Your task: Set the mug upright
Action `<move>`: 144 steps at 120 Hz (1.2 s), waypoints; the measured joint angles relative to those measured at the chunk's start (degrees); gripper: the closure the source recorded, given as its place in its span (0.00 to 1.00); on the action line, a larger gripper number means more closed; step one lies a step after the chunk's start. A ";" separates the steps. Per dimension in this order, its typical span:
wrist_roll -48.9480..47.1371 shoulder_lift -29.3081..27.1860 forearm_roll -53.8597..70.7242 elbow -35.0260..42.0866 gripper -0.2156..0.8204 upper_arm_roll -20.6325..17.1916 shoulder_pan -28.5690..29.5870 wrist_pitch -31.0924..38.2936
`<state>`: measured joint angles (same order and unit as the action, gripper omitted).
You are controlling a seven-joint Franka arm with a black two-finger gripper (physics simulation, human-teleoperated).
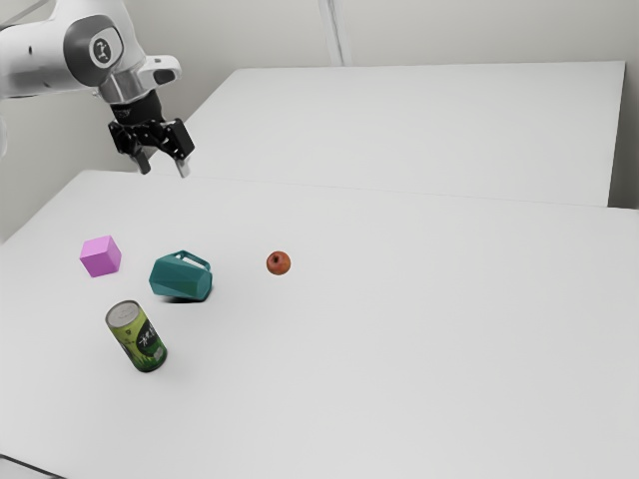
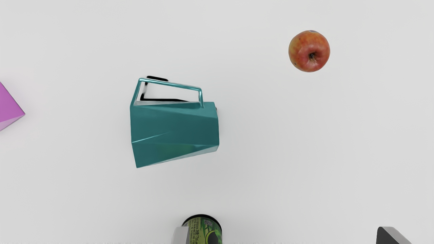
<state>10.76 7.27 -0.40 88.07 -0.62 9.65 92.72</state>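
My gripper [image 1: 165, 170] is wide open, high above the tabletop [image 1: 399, 349]. The mug [image 1: 180, 277] lies on its side toward the tabletop's edge at the ext. view's left, btwn the pink cube [image 1: 100, 257] and the apple [image 1: 279, 263], w/ the green can [image 1: 139, 339] nr it.

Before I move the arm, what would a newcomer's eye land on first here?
Probably the teal mug, lying on its side on the white table, between the pink cube and the small red apple. Next might come the green can, in front of the mug in the exterior view. The open jaws, high at the exterior view's upper left, would likely draw a look too.
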 joint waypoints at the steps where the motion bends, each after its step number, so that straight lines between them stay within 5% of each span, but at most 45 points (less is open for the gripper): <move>1: -0.01 0.01 0.00 -0.01 0.21 0.00 -0.01 -0.01; 53: -0.15 -0.42 -3.28 0.69 0.21 1.11 0.30 -0.34; 82: 5.90 0.02 -19.52 3.13 0.21 11.39 4.76 -1.83; 116: 17.73 11.36 -34.40 2.67 0.21 12.05 14.64 -3.83; 144: 25.57 18.93 -41.31 2.49 0.21 11.94 15.99 -4.12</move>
<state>36.33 26.21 -41.72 90.56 11.32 25.64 88.60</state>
